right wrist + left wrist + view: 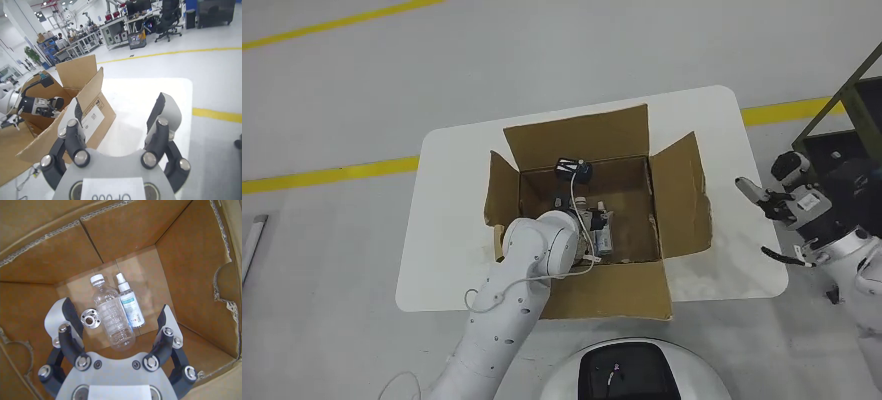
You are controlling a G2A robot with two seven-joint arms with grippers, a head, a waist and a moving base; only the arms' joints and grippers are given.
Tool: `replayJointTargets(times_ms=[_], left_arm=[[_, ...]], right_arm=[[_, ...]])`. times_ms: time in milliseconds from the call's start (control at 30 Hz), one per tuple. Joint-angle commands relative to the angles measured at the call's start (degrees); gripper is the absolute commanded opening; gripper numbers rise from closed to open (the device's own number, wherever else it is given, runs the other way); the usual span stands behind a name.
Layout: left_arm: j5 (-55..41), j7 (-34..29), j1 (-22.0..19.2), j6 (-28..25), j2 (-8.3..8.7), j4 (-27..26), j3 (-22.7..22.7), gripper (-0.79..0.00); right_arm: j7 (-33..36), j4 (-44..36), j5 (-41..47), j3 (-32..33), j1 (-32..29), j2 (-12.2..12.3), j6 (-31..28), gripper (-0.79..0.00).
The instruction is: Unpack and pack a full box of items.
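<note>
A white surface (442, 250) is carrying an open cardboard box (682, 200). Inside the box, the left gripper (116, 308) is hanging released above its floor, where a metal flange (88, 319), a clear bottle (113, 317) and a spray bottle (130, 306) are lying side by side. The clear bottle is looking light, slick and crushable, so gripping gently across its ribbed middle seems wisest. Outside the box's right flap, the right gripper (119, 103) is hovering released.

In the top view, bottles (602, 240) in the box (682, 195) half hidden under the left arm (540, 250)
</note>
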Motion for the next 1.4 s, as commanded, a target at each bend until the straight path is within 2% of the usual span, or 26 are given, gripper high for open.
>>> replayJointTargets(times_ms=[0,100,733,1000,1367], left_arm=[[0.0,0.0,0.0,0.0,0.00,0.0,0.0,0.000],[0.0,0.0,0.0,0.0,0.00,0.0,0.0,0.000],[0.0,0.0,0.0,0.0,0.00,0.0,0.0,0.000],[0.0,0.0,0.0,0.0,0.00,0.0,0.0,0.000],[0.0,0.0,0.0,0.0,0.00,0.0,0.0,0.000]], right_arm=[[-3.5,-1.6,-5.4,1.3,-1.4,0.0,0.3,0.000],[-6.6,-2.3,-9.7,1.9,-2.7,0.0,0.7,0.000],[-7.8,-2.7,-9.3,1.7,-1.9,-0.1,1.5,0.000],[-2.3,-3.0,-7.6,-0.1,0.4,-0.4,5.6,0.000],[-2.0,-3.2,-7.7,-0.3,0.6,-0.4,5.8,0.000]])
